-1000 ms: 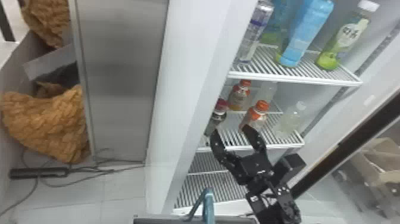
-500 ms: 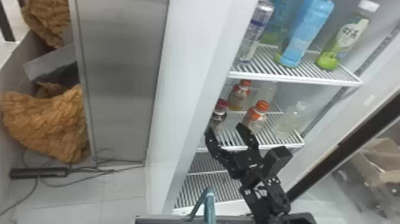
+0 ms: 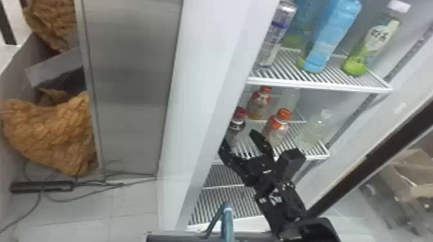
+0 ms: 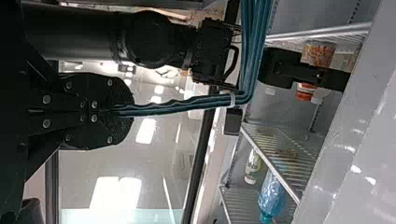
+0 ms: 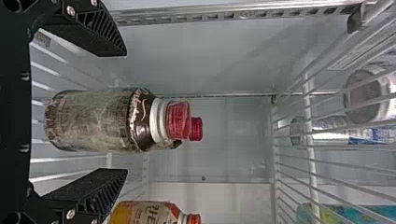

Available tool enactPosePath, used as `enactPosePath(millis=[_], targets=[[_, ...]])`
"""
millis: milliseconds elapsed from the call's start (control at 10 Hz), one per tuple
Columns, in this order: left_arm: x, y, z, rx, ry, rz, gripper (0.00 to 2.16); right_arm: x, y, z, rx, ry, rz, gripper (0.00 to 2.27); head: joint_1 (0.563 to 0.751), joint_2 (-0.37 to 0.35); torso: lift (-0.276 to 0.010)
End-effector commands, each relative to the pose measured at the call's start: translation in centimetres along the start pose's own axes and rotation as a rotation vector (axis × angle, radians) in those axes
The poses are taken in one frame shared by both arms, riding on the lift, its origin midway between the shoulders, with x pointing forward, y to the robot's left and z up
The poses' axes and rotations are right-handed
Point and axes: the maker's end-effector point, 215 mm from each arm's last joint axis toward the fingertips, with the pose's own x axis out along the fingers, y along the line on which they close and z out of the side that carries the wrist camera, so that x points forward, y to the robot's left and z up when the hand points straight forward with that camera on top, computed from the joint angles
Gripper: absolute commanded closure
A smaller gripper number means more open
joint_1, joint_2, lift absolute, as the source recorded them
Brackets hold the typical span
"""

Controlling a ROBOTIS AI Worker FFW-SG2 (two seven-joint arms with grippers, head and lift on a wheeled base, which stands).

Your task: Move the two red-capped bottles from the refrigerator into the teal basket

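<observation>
Red-capped bottle (image 5: 98, 121), brownish (white-necked), right pincer (image 3: 239, 136) wide open, empty, left pincer (image 4: 123, 110) clamping teal handle (image 4: 196, 101)

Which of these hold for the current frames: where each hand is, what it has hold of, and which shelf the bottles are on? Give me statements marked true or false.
1. The right hand has closed on the nearer red-capped bottle. False: its fingers are open, one on each side, with gaps to the bottle.
2. Another red cap shows behind the nearer bottle's cap. True.
3. The tall blue bottle is on the same shelf as the nearer red-capped bottle. False: it stands one shelf higher.
4. An orange-capped bottle shares the nearer red-capped bottle's shelf. True.
5. The left hand grips the teal handle. True.
</observation>
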Motion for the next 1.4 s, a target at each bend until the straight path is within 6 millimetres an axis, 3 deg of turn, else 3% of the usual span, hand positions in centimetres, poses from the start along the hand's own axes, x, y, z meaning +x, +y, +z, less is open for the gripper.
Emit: enactPosePath(millis=[0,700,800,1000,1300], targets=[[0.1,0.0,0.1,0.000,0.000,-0.001,1.16,0.9,-0.1,0.1,-0.004,-0.002,0.003,0.12,0.695,-0.350,-0.224],[0.3,-0.3,-0.1,-0.009,0.005,-0.013,1.16,4.4,-0.9,-0.8,-0.012,0.035,-0.002,0.13,0.695,-0.350,-0.224],[0.3,-0.3,0.0,-0.008,0.003,-0.013,1.16,4.7,-1.2,-1.0,0.002,0.042,-0.006,0.19,0.695,-0.350,-0.224],[0.3,-0.3,0.1,-0.008,0.000,-0.015,1.16,4.7,-0.8,-0.9,0.022,0.036,-0.001,0.65,0.695,-0.350,-0.224],[0.3,-0.4,0.1,-0.009,-0.002,-0.018,1.16,4.2,0.0,0.3,0.033,0.010,0.012,0.70,0.695,-0.350,-0.224]])
